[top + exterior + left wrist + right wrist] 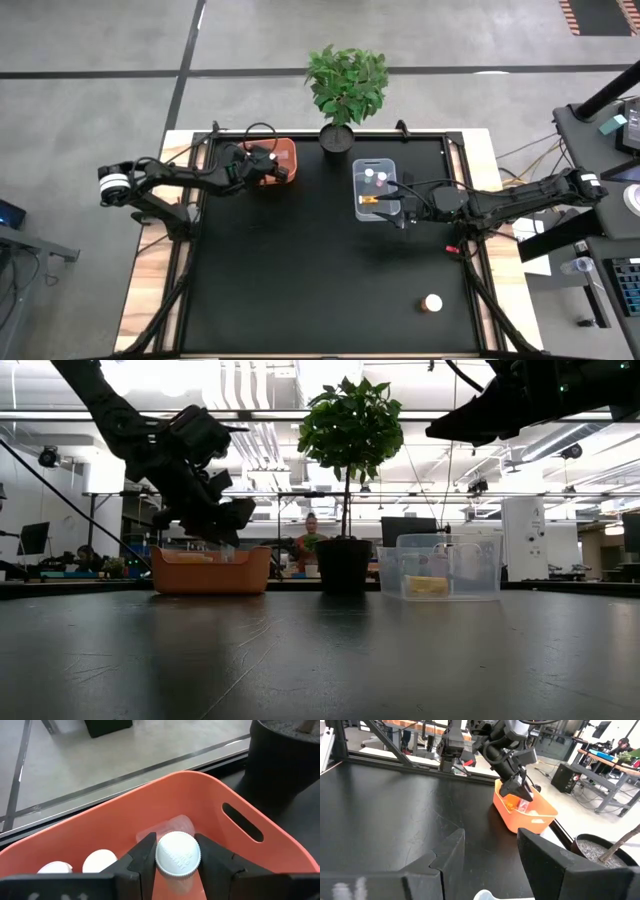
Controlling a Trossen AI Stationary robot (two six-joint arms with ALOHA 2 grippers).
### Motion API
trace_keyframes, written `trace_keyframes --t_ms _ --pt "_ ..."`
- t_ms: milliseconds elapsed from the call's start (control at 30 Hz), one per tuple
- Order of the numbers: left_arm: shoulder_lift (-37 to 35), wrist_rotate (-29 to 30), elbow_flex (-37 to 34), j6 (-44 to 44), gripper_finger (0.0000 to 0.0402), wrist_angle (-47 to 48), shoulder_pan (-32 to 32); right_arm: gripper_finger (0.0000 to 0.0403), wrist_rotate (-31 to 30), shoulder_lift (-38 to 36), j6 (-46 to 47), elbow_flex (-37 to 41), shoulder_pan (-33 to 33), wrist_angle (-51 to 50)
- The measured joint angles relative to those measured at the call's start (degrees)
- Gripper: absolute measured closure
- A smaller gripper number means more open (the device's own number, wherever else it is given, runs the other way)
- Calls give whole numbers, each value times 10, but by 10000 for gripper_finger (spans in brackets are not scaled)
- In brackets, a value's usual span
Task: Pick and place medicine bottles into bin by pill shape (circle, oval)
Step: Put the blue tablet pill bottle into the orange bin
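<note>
Top-down and table-level views of a two-arm workstation with a black table. The left gripper hangs over the orange bin at the table's far left, its two dark fingers closed on a white-capped medicine bottle; the cap faces the wrist camera and the clear body points down into the bin. Two more white caps lie inside the orange bin, on its floor, beside the held bottle. In the low view the same gripper is seen just above the bin's rim, tilted downward. The right gripper rests over the near edge of the clear bin, which stands right of centre at the far side of the table; its fingers stand partly apart with nothing between them. The clear bin holds several small bottles, among them one amber-coloured item lying on its side. A potted green plant stands at the far edge of the table between the two bins, its dark pot just beside the clear bin in the low view. One lone medicine bottle with a white cap stands on the near right part of the table, well apart from both bins. Beyond the table, the low view shows a person seated in the room behind the plant.
</note>
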State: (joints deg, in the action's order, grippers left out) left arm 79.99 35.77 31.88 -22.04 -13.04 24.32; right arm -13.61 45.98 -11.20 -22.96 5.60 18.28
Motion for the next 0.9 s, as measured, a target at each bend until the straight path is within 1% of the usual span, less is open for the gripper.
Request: trace_keyframes --t_ms 167,400,900 --pt "9 2 0 0 295 -1 -2 227 0 0 -2 0 0 0" --pt "39 2 1 7 295 -20 -3 227 0 0 -3 0 0 0" --pt "41 6 1 14 294 -24 -3 227 0 0 -3 1 0 0"
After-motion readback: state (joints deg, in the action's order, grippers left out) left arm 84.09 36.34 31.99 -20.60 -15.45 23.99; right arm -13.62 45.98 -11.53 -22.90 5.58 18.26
